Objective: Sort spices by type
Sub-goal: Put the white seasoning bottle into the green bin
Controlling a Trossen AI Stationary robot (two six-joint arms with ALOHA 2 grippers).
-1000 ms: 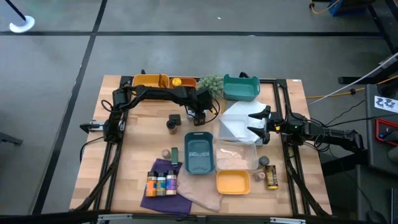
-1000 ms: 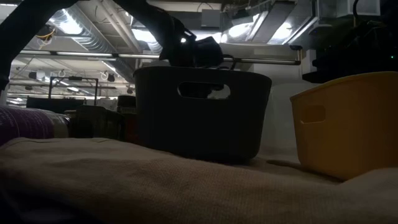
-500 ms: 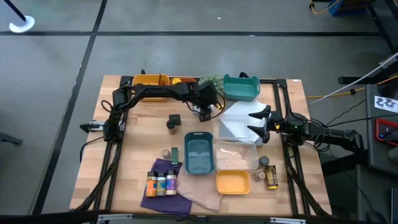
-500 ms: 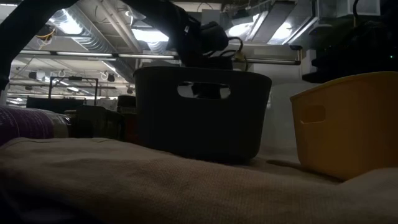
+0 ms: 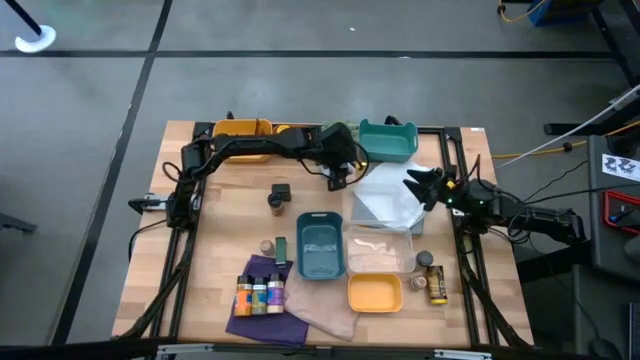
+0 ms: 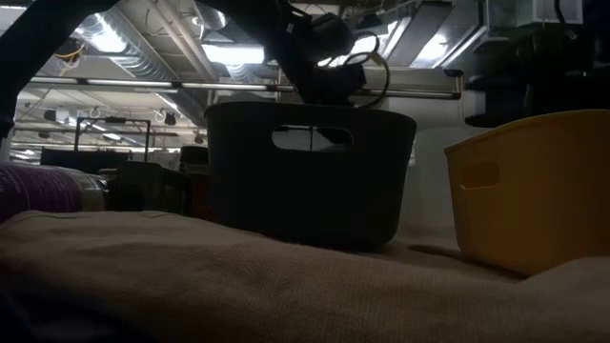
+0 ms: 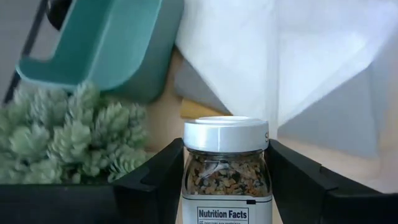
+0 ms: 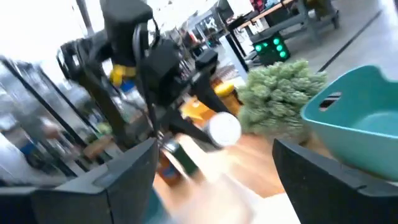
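Left gripper (image 7: 227,186) jaws clamp a spice jar (image 7: 226,168); right gripper (image 5: 420,185) jaws spread, empty

Open wood (image 5: 235,205) lies left of centre, broken only by a few small jars (image 5: 278,194). The far edge is crowded: orange tray (image 5: 240,129), spiky plant (image 5: 333,131), teal tray (image 5: 387,141). White paper (image 5: 385,195) fills centre-right. Near side is blocked by the blue bin (image 5: 320,246), clear box (image 5: 380,252), yellow tray (image 5: 375,293) and bottle row (image 5: 259,294).

The whole desk (image 5: 215,205) is viewed from directly overhead, and level from its surface. The teal tray (image 7: 106,43) is shared by both close wrist views.
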